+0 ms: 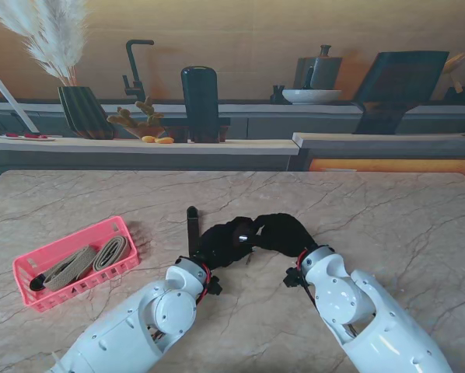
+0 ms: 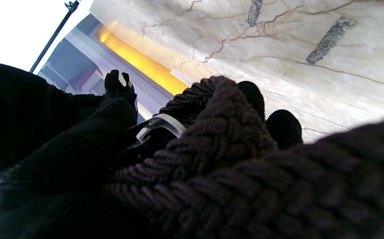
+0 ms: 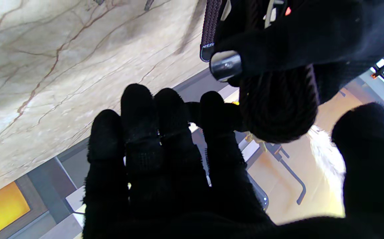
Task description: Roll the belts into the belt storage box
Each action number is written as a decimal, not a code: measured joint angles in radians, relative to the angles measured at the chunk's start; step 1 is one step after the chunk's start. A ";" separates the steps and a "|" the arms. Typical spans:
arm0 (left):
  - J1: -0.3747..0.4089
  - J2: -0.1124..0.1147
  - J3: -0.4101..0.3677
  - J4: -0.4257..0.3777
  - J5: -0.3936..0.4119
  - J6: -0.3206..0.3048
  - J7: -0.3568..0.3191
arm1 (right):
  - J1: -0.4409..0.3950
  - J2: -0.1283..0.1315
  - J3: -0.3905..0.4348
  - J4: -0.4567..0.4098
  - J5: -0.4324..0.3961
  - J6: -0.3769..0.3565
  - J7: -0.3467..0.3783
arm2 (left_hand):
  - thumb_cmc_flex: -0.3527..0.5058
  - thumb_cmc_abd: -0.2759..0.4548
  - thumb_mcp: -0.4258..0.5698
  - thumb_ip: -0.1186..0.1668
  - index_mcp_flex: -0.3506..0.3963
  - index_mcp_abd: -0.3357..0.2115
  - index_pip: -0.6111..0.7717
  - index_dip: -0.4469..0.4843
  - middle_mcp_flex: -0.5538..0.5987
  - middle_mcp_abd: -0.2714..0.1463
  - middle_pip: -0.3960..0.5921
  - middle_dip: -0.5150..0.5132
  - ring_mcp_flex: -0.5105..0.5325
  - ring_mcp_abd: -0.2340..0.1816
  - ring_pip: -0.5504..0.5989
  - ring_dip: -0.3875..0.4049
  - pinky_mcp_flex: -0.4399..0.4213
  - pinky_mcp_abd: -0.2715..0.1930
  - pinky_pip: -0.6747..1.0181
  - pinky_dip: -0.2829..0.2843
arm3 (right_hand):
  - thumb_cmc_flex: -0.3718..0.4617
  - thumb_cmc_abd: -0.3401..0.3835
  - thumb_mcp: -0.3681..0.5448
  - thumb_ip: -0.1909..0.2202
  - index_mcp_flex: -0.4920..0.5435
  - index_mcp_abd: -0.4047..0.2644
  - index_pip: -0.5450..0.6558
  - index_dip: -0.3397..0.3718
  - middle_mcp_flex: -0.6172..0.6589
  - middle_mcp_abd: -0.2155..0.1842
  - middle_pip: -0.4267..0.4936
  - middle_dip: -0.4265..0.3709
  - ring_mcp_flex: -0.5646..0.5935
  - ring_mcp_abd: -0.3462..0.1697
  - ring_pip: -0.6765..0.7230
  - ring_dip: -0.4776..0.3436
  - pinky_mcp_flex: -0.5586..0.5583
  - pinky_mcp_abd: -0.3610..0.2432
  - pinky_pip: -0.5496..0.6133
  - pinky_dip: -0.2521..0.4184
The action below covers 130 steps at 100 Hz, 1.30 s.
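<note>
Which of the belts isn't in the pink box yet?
The dark braided belt, held between the left hand and right hand at the table's middle. The two tan belts already lie in the pink box on the left.

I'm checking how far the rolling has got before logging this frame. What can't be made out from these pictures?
- Stand view: how tightly the dark belt is rolled; the left hand and right hand cover it.
- Left wrist view: the belt fills the lower right of the frame, blurred, ends cut off.
- Pink box: whether the tan belts inside are rolled; too small.
</note>
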 measured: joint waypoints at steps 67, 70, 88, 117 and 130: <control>0.004 0.002 -0.006 -0.004 0.003 -0.034 -0.006 | 0.024 -0.015 -0.020 -0.013 0.184 0.098 0.110 | -0.023 -0.011 0.013 0.000 0.000 0.007 0.000 -0.001 0.009 -0.001 0.003 -0.025 -0.005 -0.006 -0.017 -0.020 -0.032 -0.008 -0.008 -0.013 | 0.390 0.034 -0.219 -0.012 -0.065 0.051 0.271 -0.291 0.062 -0.021 0.011 -0.028 0.041 -0.004 0.013 -0.008 0.023 0.009 0.053 -0.071; 0.004 0.002 -0.007 -0.005 0.004 -0.044 -0.010 | 0.019 -0.016 -0.015 -0.017 0.188 0.101 0.110 | -0.025 -0.011 0.013 0.000 0.000 0.005 -0.002 -0.001 -0.010 -0.001 0.003 -0.025 -0.029 -0.011 -0.029 -0.021 -0.054 -0.010 -0.027 -0.015 | 0.390 0.033 -0.213 -0.028 -0.065 0.051 0.282 -0.291 0.063 -0.023 0.010 -0.029 0.041 -0.004 0.013 -0.008 0.023 0.009 0.053 -0.072; 0.004 0.013 -0.015 -0.010 0.006 -0.090 -0.042 | -0.007 -0.025 0.024 -0.029 0.284 0.130 0.098 | -0.102 -0.024 0.013 0.002 -0.049 -0.017 -0.105 -0.041 -0.218 -0.004 -0.258 -0.111 -0.215 -0.012 -0.204 -0.010 -0.214 -0.011 -0.162 -0.025 | 0.399 0.030 -0.190 -0.054 -0.065 0.049 0.303 -0.280 0.064 -0.029 0.010 -0.029 0.040 -0.010 0.013 -0.008 0.012 -0.002 0.053 -0.078; 0.017 0.021 -0.033 -0.026 0.003 -0.108 -0.050 | -0.045 -0.038 0.093 -0.053 0.316 0.151 0.035 | -0.150 -0.023 -0.066 0.003 -0.091 -0.114 -0.118 -0.054 -0.538 0.023 -0.577 -0.286 -0.489 -0.010 -0.521 -0.049 -0.374 -0.003 -0.297 -0.027 | 0.400 0.030 -0.178 -0.076 -0.065 0.049 0.308 -0.251 0.064 -0.034 0.011 -0.026 0.040 -0.014 0.015 -0.006 0.011 -0.005 0.052 -0.079; 0.022 0.020 -0.035 -0.026 -0.003 -0.107 -0.033 | -0.062 -0.046 0.117 -0.067 0.371 0.142 0.006 | -0.150 -0.023 -0.066 0.003 -0.106 -0.120 -0.118 -0.055 -0.619 0.033 -0.604 -0.307 -0.562 -0.010 -0.570 -0.061 -0.411 -0.002 -0.331 -0.029 | 0.400 0.030 -0.178 -0.076 -0.065 0.049 0.308 -0.245 0.064 -0.039 0.011 -0.025 0.040 -0.021 0.022 -0.005 0.011 -0.015 0.048 -0.079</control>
